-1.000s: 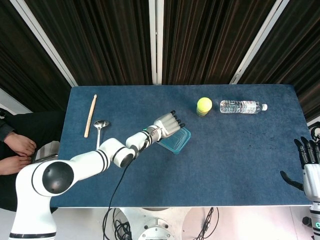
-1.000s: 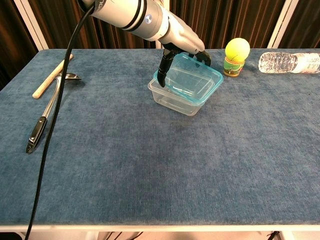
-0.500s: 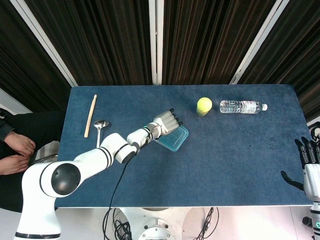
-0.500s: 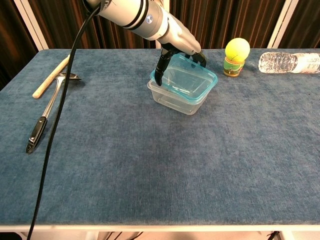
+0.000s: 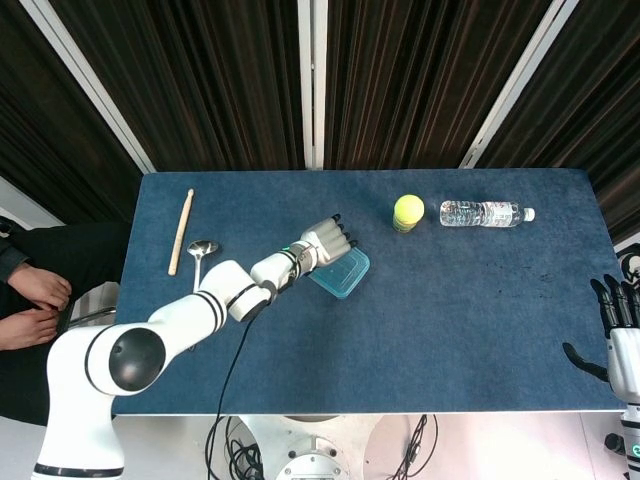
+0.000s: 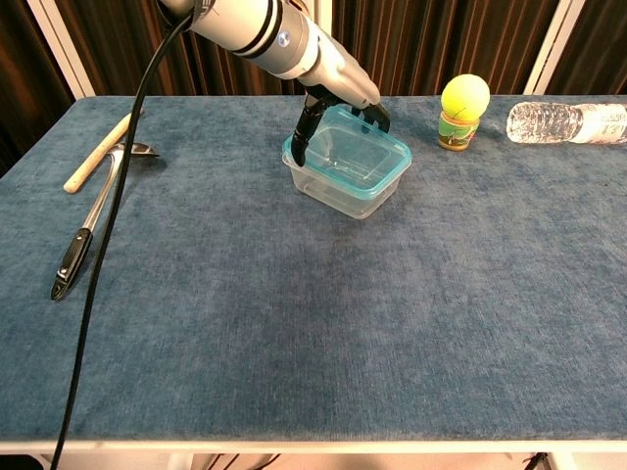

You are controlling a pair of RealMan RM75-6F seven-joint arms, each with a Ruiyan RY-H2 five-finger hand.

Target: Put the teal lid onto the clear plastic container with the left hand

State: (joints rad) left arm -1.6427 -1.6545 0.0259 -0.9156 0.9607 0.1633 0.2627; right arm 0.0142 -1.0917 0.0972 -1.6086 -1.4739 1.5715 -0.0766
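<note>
One wooden stick lies at the far left of the blue desk, and beside it we see one metal ladle with a dark handle. Near the middle sits one clear plastic container; we see nothing inside it. One teal lid rests on top of it, looking about level with the rim in the chest view, though we cannot tell if it is pressed fully on. The left hand is at the lid's rear left edge, dark fingers curled down over that edge and touching it, one finger hanging down the lid's left side; it grips the lid. In the head view the left hand covers the lid's upper left part. Right of the container, well apart, stands one small green-and-yellow round-topped object. Further right lies one clear water bottle on its side, white cap pointing right. The right hand shows at the far right edge off the desk, fingers spread and upright, holding nothing.
</note>
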